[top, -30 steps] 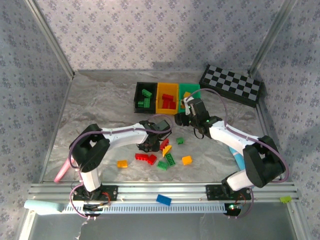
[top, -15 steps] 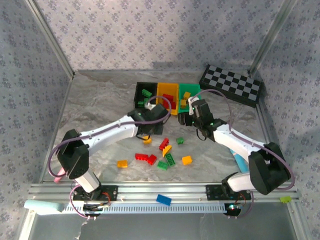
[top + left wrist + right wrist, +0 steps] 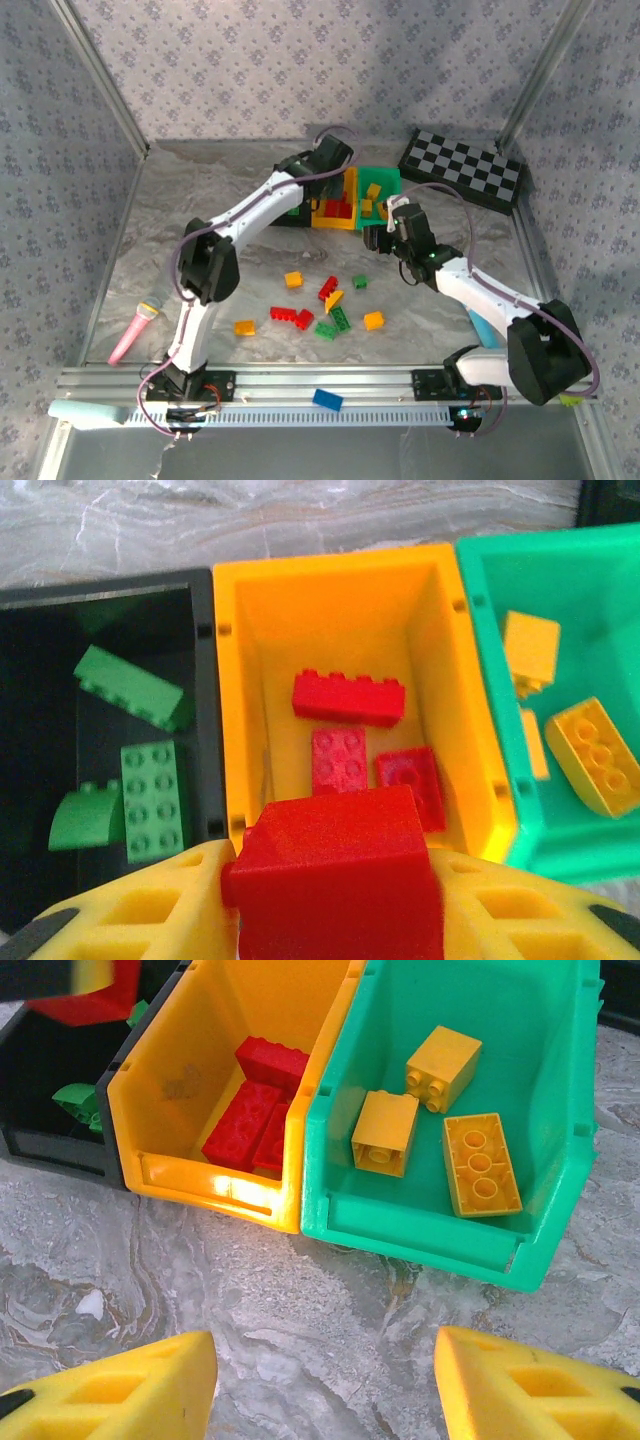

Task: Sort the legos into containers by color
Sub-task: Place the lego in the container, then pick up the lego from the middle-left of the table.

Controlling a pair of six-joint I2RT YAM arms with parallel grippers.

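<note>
At the tabletop's (image 3: 200, 220) 12 o'clock stand a black bin (image 3: 205, 680), yellow bin (image 3: 340, 610) and green bin (image 3: 430, 1230). The left gripper (image 3: 335, 935), jaws clamped on a red brick (image 3: 335, 865), hangs over the yellow bin; the right gripper (image 3: 325, 1380), jaws apart, hovers at the green bin's 6 o'clock.

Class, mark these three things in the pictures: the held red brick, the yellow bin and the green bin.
held red brick (image 3: 335, 870): left wrist view, on its smooth front face.
yellow bin (image 3: 335, 620): left wrist view, on its bare inner far wall.
green bin (image 3: 410, 1228): right wrist view, on its near outer wall.
</note>
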